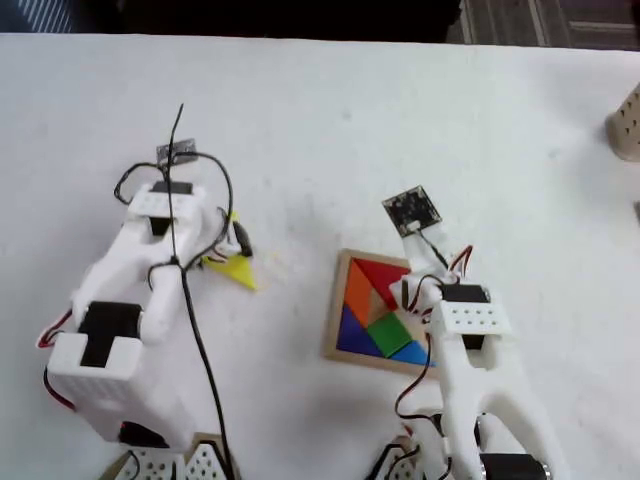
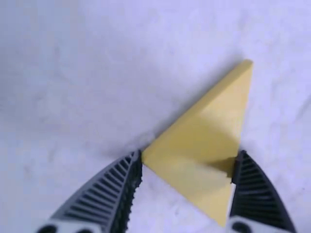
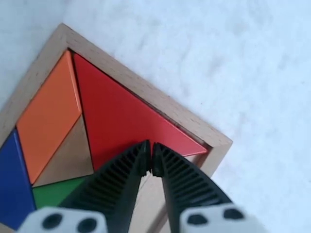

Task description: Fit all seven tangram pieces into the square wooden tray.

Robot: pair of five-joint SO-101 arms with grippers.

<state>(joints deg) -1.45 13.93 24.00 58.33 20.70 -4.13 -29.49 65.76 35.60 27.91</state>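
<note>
Yellow triangle gripped on the table, tray partly filled

The yellow triangle (image 2: pixel 204 145) is held between the fingers of the left gripper (image 2: pixel 189 158), one finger at a corner and the other on a sloping edge. It is well apart from the wooden tray (image 3: pixel 146 92); whether it is lifted off the table (image 1: pixel 400 120) cannot be told. The right gripper (image 3: pixel 151 148) is poised over the red triangle (image 3: pixel 121 121) in the tray, its fingers pressed together on nothing. A slip is the likely risk: with so uneven a hold the piece could be twisted or squeezed out in transit. The arms could also be brought into collision if the tray is approached while the right gripper is parked above it.
</note>
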